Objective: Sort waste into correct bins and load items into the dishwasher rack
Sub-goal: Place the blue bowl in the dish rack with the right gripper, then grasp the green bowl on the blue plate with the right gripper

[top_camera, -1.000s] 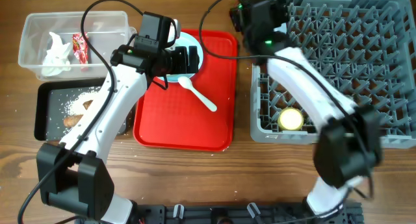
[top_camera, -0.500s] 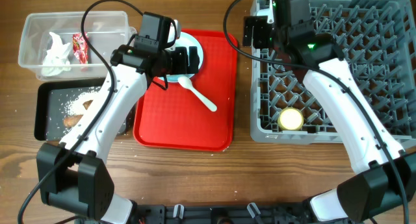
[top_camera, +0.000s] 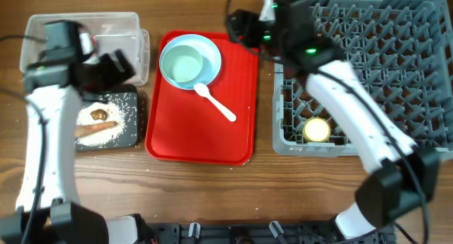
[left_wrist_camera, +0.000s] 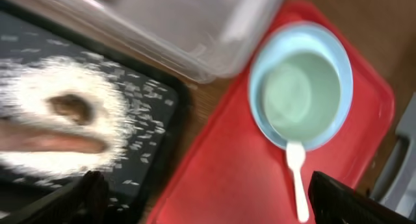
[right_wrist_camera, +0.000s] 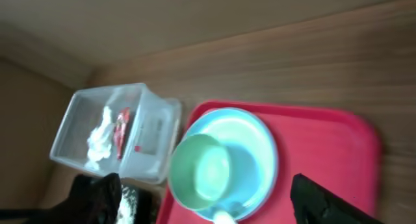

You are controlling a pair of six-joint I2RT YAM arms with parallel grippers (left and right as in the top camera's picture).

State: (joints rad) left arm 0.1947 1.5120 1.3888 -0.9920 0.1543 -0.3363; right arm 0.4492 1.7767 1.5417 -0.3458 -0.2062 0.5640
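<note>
Tub (top_camera: 120, 25) of clear plastic sits at the far left corner of the worktop, with a crumpled white napkin (right_wrist_camera: 101, 136) and a red wrapper (right_wrist_camera: 120, 130) inside it. Just in front of it, toward the near edge, lies the black tray (top_camera: 133, 139). It holds a spread of white rice (left_wrist_camera: 123, 120), a brown sausage piece (left_wrist_camera: 45, 143) lying on the rice and a small brown lump (left_wrist_camera: 68, 107) just beside the sausage.

The left gripper (left_wrist_camera: 208, 188) hangs above the line where tub and black tray meet, blurred in the overhead view. Its jaws stand wide apart with nothing between them.

In the middle of the worktop is the red tray (top_camera: 202, 141). At its far end sits a blue plate (top_camera: 209, 49) with a green bowl (top_camera: 185, 66) on it. A white spoon (top_camera: 216, 102) lies just in front, its scoop at the plate's near rim. The right gripper (right_wrist_camera: 208, 195) hovers over the red tray's far right corner, jaws spread and empty.

The grey rack (top_camera: 368, 67) fills the right side of the worktop, and a yellow cup (top_camera: 316, 129) stands in its near left corner.
</note>
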